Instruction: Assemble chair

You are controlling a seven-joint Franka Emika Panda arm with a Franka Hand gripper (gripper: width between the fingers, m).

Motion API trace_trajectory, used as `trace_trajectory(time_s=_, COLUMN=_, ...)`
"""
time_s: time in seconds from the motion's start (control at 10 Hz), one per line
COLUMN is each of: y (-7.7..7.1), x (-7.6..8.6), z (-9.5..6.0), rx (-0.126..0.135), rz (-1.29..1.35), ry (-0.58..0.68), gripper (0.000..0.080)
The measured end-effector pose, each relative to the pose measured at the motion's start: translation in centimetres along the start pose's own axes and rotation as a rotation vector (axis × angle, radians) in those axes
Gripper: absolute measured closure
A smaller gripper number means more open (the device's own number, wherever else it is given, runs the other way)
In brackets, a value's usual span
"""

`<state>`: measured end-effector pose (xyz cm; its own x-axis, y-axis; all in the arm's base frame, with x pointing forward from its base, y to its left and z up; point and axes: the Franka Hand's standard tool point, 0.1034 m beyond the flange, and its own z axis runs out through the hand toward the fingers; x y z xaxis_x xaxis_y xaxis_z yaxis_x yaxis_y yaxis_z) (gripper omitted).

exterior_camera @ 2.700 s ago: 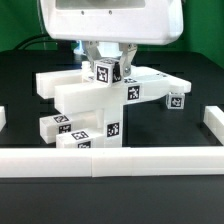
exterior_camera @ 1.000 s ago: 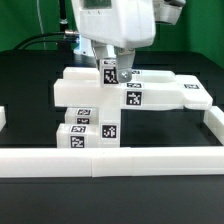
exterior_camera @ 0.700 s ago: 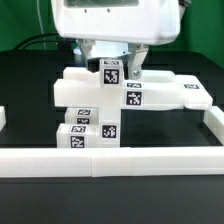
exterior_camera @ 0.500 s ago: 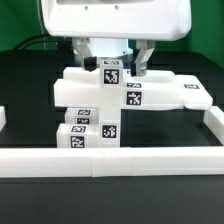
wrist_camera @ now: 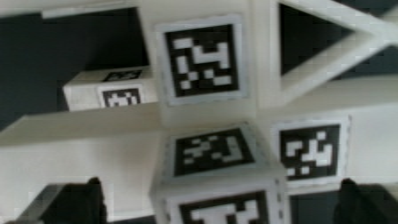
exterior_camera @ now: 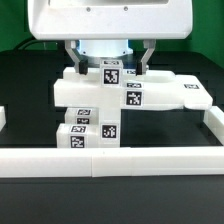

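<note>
White chair [exterior_camera: 120, 95] sits between the spread, empty hand [exterior_camera: 107, 66].

Your gripper [exterior_camera: 107, 63] now stands with its fingers [exterior_camera: 72, 60] spread wide on either side of the small tagged block [exterior_camera: 110, 72]; a second ago they were closed on it. The arm has turned in place, filling the top of the exterior view. Since the earliest picture the chair [exterior_camera: 128, 95] has turned, its long panel [exterior_camera: 165, 92] now reaching toward the table's right edge in the exterior view.
</note>
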<state>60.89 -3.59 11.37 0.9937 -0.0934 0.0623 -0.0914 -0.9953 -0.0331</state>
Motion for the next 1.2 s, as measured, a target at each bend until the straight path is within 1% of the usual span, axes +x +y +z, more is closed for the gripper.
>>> trace_trajectory(time_s=0.2, y=0.01, x=-0.02, z=0.03, rx=0.000, rz=0.003, ry=-0.001, gripper=0.0163)
trace_trajectory(time_s=0.3, y=0.02, x=-0.02, z=0.04, rx=0.000, rz=0.003, ry=-0.001, gripper=0.0357)
trace_trajectory(time_s=0.4, y=0.02, x=-0.02, z=0.04, rx=0.000, rz=0.003, ry=-0.001, gripper=0.0519)
trace_trajectory(time_s=0.8, y=0.49, x=-0.01, z=0.04, rx=0.001, rz=0.045, ry=0.001, gripper=0.0516)
trace_trajectory(time_s=0.9, y=0.62, x=0.03, z=0.04, rx=0.002, rz=0.178, ry=0.004, gripper=0.0516)
trace_trajectory(time_s=1.2, y=0.64, x=0.06, z=0.04, rx=0.002, rz=0.316, ry=0.006, gripper=0.0515)
